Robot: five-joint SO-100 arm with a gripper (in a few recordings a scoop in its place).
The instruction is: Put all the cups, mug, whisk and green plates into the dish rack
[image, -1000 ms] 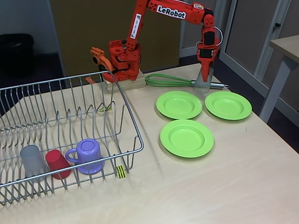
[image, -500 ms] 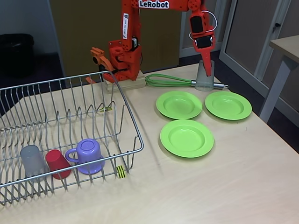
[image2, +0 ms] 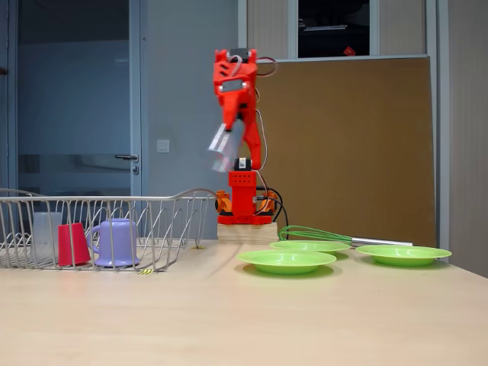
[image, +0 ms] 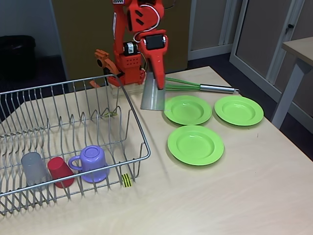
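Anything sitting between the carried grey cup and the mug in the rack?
Only the dish rack wall and prongs lie between the grey cup held by the gripper and the mug.

The orange gripper (image: 157,83) points down and clamps a translucent grey cup (image: 153,97) held mouth-down, just beside the dish rack's (image: 134,120) right end and left of the nearest green plate (image: 188,109). Behind it lies the whisk (image: 195,86) — green loops partly hidden by the arm, silver handle pointing right. Two more green plates sit on the table (image: 234,196): one to the right (image: 238,110), one nearer the camera (image: 195,145). Inside the rack, along its front — another grey cup (image: 34,168), a red cup (image: 60,172) and the purple mug (image: 92,163), all upside down, side by side. A yellow-black tag (image: 126,180) lies on the table by the rack's front right corner.
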